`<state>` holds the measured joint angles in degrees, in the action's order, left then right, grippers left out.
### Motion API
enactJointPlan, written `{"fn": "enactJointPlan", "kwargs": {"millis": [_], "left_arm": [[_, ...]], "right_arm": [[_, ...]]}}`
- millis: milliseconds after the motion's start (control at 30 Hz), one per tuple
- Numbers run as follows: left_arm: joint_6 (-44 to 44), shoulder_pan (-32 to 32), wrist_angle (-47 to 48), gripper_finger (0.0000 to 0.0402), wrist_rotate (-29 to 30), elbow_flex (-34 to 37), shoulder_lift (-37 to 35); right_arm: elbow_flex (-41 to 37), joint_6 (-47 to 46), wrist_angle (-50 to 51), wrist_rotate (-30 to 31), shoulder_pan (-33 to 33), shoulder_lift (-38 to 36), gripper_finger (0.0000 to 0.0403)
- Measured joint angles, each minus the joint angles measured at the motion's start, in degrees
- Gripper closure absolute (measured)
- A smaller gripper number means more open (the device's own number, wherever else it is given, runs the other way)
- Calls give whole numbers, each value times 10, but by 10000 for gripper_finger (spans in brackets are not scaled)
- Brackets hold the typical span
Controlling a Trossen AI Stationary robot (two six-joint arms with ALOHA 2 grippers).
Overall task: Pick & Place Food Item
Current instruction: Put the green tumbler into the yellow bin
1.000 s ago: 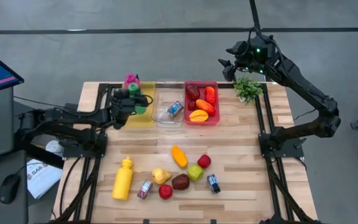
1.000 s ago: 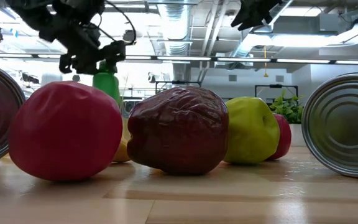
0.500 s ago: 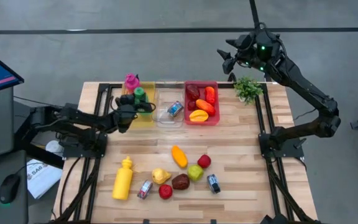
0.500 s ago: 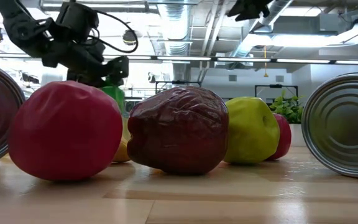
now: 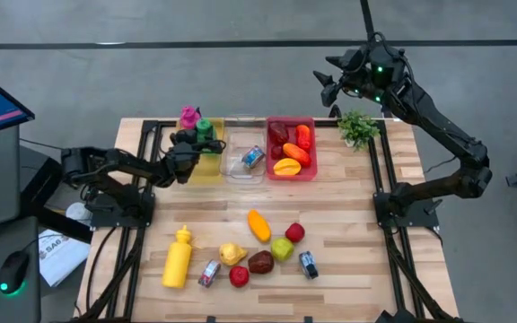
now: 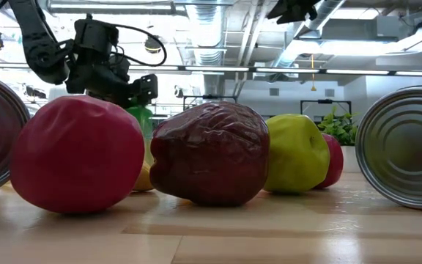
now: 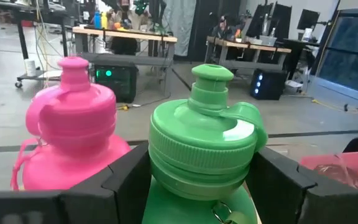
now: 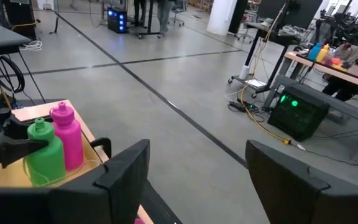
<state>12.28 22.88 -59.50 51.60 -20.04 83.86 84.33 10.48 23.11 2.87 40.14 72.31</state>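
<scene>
High view: wooden table (image 5: 348,206) carries three bins along its far edge and loose food toward the near edge. Right arm hangs raised beyond the far right corner, above the small potted plant (image 5: 358,128); right gripper (image 5: 328,87) is spread and carries nothing, as its wrist view confirms. Left arm reaches in low from the left side, left gripper (image 5: 189,144) at the yellow bin (image 5: 206,166). Red bin (image 5: 311,152) already holds several red and orange pieces; clear bin (image 5: 239,167) holds one can. Yellow bin holds a pink bottle (image 5: 189,116) and, just beside it, a green bottle (image 5: 204,129). Left wrist view shows the dark fingers (image 7: 126,180) on either side of the green bottle below its cap, touching or nearly so; cannot tell whether they are clamped on it or already let go, though the bottle looks set down upright inside the bin. Judgement: sorting is partly done. Left on the table: yellow squeeze bottle (image 5: 178,257), orange piece (image 5: 258,224), green apple (image 5: 282,248), dark red fruit (image 5: 260,262), red ones, pale yellow fruit (image 5: 232,254), two small cans (image 5: 308,264). Next job is likely to back the left gripper off without tipping either bottle.
</scene>
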Motion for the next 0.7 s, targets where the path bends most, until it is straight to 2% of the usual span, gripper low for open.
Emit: {"fn": "enactJointPlan", "kwargs": {"millis": [500, 700], "left_arm": [[0, 1, 6, 177, -25, 0, 0], [0, 1, 5, 137, -25, 0, 0]], "right_arm": [[0, 0, 3, 0, 0, 0, 143], [0, 0, 4, 0, 0, 0, 143]]}}
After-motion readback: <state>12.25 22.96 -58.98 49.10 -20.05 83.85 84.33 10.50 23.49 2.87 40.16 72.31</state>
